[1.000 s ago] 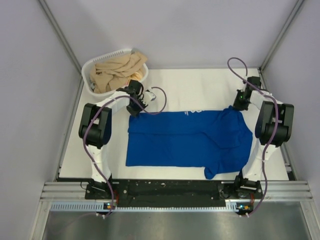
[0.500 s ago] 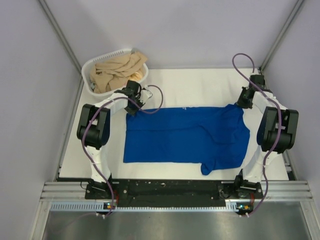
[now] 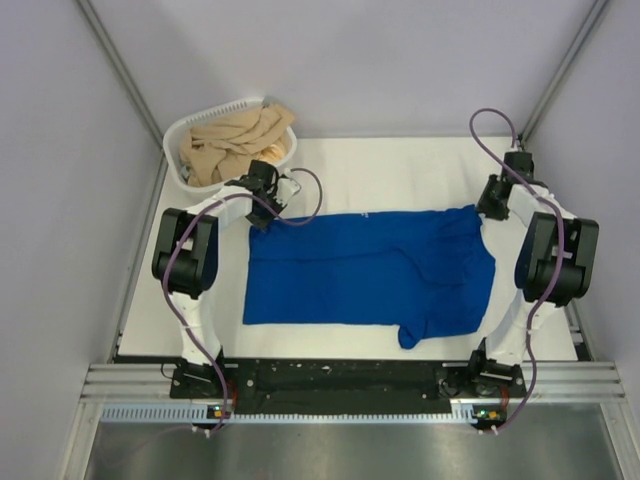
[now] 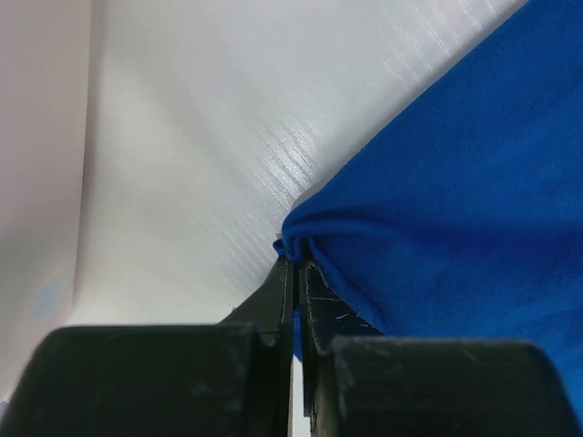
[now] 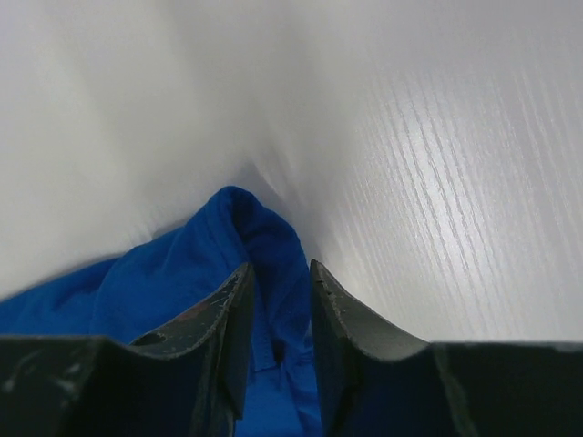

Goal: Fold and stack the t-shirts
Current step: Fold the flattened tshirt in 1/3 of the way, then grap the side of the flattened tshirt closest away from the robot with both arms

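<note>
– Two tools, two far corners: how safe does that hold look?

– Not very safe. The left tool (image 4: pixel 293 269) is clamped shut on a small fold at the far left corner of the t-shirt (image 3: pixel 370 270), and only the very tips have cloth between them. A firm tug or a quick lift could pull that fold free.

– And the other side?

– The right tool (image 5: pixel 278 269) has its narrowly parted jaws above the far right corner, so it appears to be gripping no cloth. If one side slips or leads the other, the shirt would probably skew and the fold would come out crooked.

– Anything else likely to spoil it?

– One sleeve (image 3: pixel 425 335) juts toward the near edge on the right. It could drag or tuck under once the far edge is carried over.

– Where does the shirt sit, and how does it look?

– It lies spread wide across the middle of the white table (image 3: pixel 390 175), between the two arms. It is royal blue, plain side up, with no print in view. The left half is fairly flat and there are soft wrinkles toward the right. The laundry basket (image 3: pixel 180 165) with tan cloth stands apart at the far left.
</note>
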Controlling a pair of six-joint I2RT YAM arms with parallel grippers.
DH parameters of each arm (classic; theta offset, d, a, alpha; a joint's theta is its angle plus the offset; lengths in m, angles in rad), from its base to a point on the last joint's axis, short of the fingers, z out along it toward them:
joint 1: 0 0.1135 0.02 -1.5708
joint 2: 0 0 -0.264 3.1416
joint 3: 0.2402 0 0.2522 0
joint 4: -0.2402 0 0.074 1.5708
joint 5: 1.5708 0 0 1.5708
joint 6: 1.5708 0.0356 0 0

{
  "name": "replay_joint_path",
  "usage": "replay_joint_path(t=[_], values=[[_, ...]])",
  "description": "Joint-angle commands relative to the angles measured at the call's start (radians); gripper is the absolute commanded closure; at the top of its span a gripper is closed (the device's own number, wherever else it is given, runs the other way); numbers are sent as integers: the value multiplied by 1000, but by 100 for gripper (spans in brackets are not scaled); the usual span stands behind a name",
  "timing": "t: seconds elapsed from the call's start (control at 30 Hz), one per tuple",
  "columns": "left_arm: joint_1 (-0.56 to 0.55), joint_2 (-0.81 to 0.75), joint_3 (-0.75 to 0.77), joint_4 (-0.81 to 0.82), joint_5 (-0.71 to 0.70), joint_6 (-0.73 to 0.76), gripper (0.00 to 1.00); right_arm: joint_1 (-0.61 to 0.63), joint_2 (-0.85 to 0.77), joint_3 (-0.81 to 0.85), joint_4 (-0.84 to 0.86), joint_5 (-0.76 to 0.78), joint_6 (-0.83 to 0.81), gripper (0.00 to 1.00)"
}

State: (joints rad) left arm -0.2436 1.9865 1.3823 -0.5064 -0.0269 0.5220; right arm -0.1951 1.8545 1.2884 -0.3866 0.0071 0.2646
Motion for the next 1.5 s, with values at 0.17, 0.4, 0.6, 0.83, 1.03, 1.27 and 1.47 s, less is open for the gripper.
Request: replay_joint_path(t=[0.17, 0.4, 0.6, 0.83, 1.03, 1.27, 1.47], values=[[15, -6, -25, -24, 10, 1, 100, 32, -195, -158, 67, -51, 22, 63], [13, -12, -32, -23, 15, -7, 100, 74, -219, -219, 75, -22, 67, 59], [17, -11, -37, 3, -13, -13, 100, 63, -111, -189, 78, 31, 88, 69], [20, -26, -25, 26, -65, -17, 87, -6, -32, -155, 63, 19, 113, 100], [18, -70, -28, 62, -140, -13, 68, -6, -86, -68, -46, 42, 36, 82], [12, -199, -68, 10, -46, 27, 46, 35, -276, -23, -115, -4, -54, 50], [4, -325, -107, -142, 227, 97, 41, 245, -458, -79, -118, -162, -337, 47]])
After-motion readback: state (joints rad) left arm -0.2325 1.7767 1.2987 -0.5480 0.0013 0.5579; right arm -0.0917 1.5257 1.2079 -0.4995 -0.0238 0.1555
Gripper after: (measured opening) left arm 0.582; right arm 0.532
